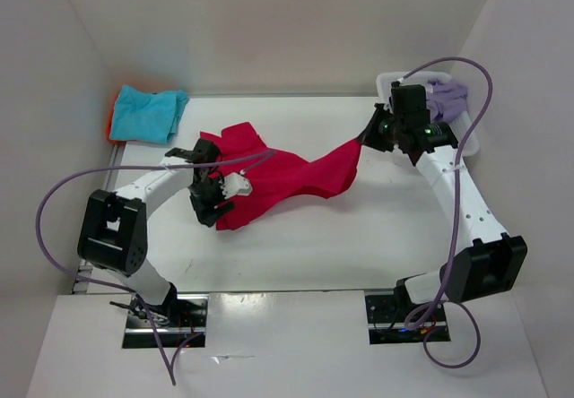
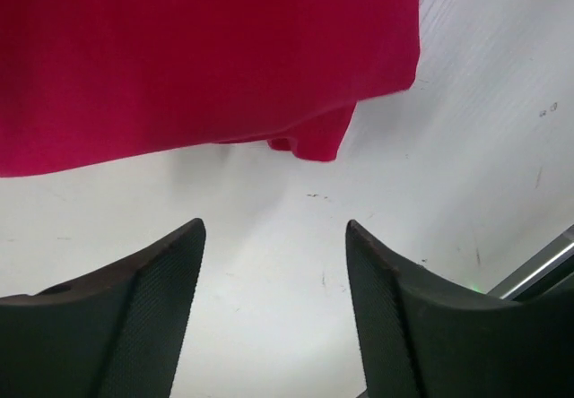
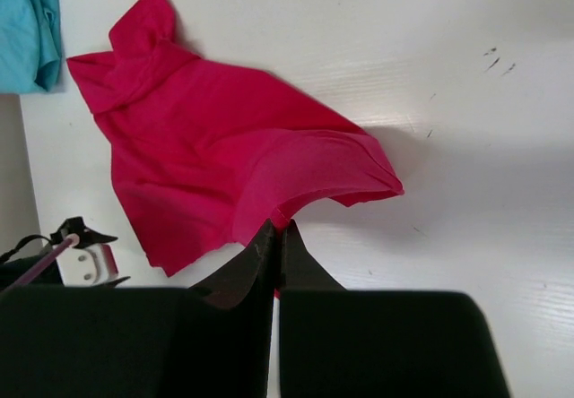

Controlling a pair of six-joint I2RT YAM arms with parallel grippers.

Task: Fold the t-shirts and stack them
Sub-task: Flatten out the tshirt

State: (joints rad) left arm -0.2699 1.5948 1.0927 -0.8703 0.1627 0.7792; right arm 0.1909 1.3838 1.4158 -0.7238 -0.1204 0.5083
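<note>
**Red shirt held by one corner**

The magenta-red shirt [image 1: 287, 178] is spread out in the middle of the white table [image 1: 359, 237]. Its right corner is pinched tight in the right gripper [image 3: 279, 229] and is lifted off the table. The left gripper [image 2: 274, 225] is held wide apart just above the table, near the shirt's left edge, and nothing is in it. The turquoise shirt [image 1: 148, 113] is laid on the orange shirt [image 1: 113, 118] in the far left corner. The lavender shirt [image 1: 447, 100] is heaped in the white basket [image 1: 390, 82] at the far right.
</note>
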